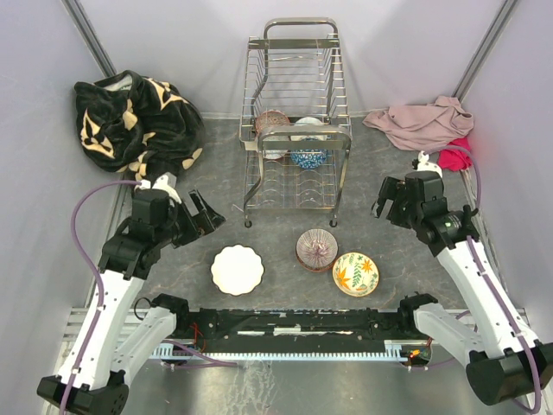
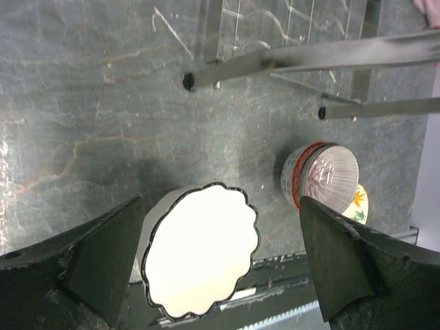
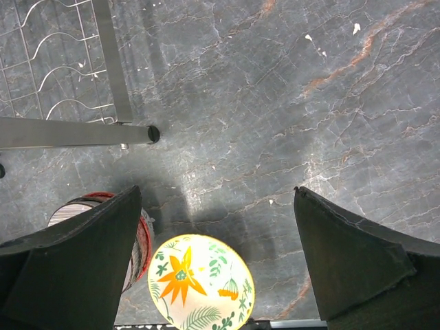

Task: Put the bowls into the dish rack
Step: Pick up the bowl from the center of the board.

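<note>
Left gripper [image 2: 220, 206] hangs released, its two dark, scuffed fingers [image 2: 89, 268] spread wide with nothing between them. Right under it sits a white bowl [image 2: 199, 251] with a scalloped, dark-edged rim and a plain glossy inside, and it lies within the span of the fingers. Off to this gripper's right stands a ribbed bowl [image 2: 323, 175], fluted inside with a red band round its outer wall. Just past that, a floral bowl [image 2: 357, 203] peeks out.

Ahead of the left gripper stand a small round foot and the low chrome bars of the dish rack [image 2: 275, 62], apart from all three loose bowls.

Right gripper [image 3: 217, 192] is likewise released and empty. Below it, a little toward its left finger, lies the floral bowl, cream with orange flowers and green leaves. The ribbed bowl is half hidden under that left finger. Ahead and to the left of this gripper is another foot of the rack.

Between the two grippers and beyond them, the rack rises tall in thin chrome wire with looped end handles. It holds a blue-patterned bowl [image 1: 308, 156], a pinkish bowl [image 1: 271, 121] and a pale bowl [image 1: 308, 124].

The surface [image 1: 380, 164] is dark grey stone with lighter veins. A black blanket [image 1: 134, 121] with tan shapes lies beyond the left gripper, and a crumpled pink cloth [image 1: 423, 123] beyond the right.
</note>
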Controlling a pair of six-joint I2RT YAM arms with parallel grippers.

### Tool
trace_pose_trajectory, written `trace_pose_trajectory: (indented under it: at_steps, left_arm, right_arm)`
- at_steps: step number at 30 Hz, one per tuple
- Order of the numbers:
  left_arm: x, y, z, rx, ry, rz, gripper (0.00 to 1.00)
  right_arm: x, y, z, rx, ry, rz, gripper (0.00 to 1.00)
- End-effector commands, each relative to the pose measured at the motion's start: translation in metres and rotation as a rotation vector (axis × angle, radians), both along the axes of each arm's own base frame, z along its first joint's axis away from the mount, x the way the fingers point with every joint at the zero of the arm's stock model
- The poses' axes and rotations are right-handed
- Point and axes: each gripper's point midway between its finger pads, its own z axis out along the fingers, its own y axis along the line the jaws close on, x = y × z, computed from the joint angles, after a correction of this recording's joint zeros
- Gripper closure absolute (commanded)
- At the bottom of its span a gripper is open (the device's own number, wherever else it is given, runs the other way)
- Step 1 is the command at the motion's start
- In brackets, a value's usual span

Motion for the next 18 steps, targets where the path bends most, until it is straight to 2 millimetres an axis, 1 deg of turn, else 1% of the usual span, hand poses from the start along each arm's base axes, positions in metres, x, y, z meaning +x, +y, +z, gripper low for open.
trace_pose_trajectory:
  at_steps: [1, 4, 6, 11, 18]
  left_arm:
    - [-0.015, -0.01, -0.014, -0.006, 0.064, -0.093, 0.01]
    - [-0.022, -0.006, -0.032, 0.009, 0.111, -0.079, 0.01]
    - [-0.027, -0.004, -0.04, 0.01, 0.136, -0.066, 0.01]
    - [-0.042, 0.002, -0.059, 0.028, 0.208, -0.05, 0.01]
    - [-0.053, 0.007, -0.08, 0.054, 0.287, -0.036, 0.01]
  right_arm:
    - [0.011, 0.002, -0.003, -0.021, -0.017, 0.024, 0.01]
    - [0.019, 0.002, -0.011, -0.037, -0.005, 0.024, 0.01]
    - [0.025, 0.003, -0.017, -0.042, 0.002, 0.023, 0.01]
    - [0.041, 0.013, -0.03, -0.017, 0.007, 0.045, 0.01]
    - [0.05, 0.017, -0.047, -0.017, 0.013, 0.054, 0.01]
